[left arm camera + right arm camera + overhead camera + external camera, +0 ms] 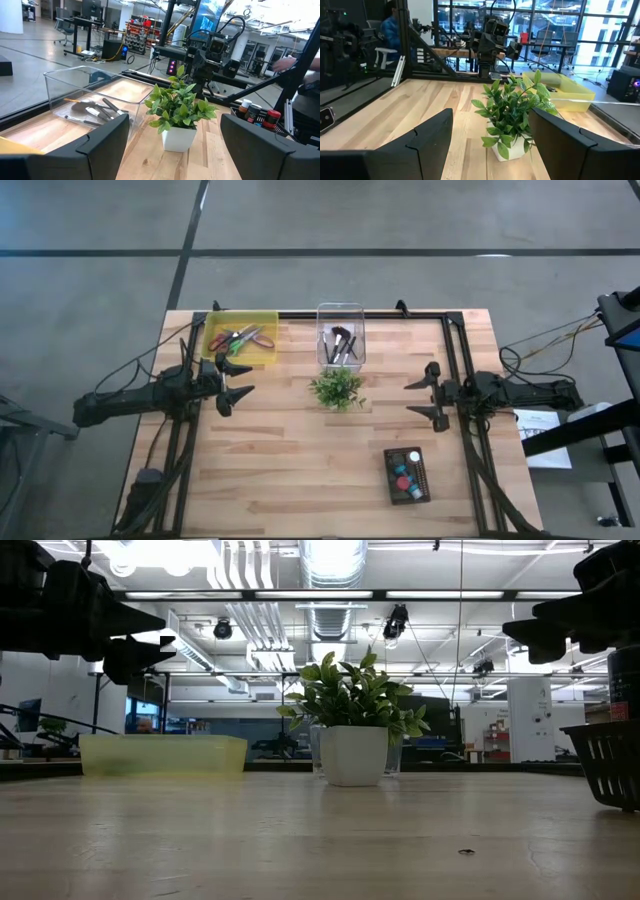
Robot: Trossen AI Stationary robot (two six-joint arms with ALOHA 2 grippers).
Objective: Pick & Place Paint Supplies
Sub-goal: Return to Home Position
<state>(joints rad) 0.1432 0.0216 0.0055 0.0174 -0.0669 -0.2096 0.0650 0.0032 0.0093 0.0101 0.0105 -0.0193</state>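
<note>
Dark fingers (102,145) of the left gripper (243,380) are seen closest of all. They are spread wide apart, and nothing is held between them. This gripper is parked over the left side of the table (300,470), just beside the yellow tray (266,320). The right gripper (412,398) is parked over the right side. Its fingers are spread wide too, with nothing held.

The paint supplies look to be all put away. Scissors (240,338) are laid in the yellow tray. Brushes (340,345) are laid in the clear box (322,315), which is set between the plant (337,387) and the table's edge. Little paint bottles (404,471) are stood in the black bin (387,480) on the right side. No loose thing can be seen on the bare wood. So the job is judged to be almost done, with only the resting of the arms left.

The plant, in its white pot, is stood in the middle, between the two grippers and apart from both. It is not one of the things to be moved. Nothing is seen in the way of either arm. A person (390,22) in blue can be made out in the room beyond the table.
</note>
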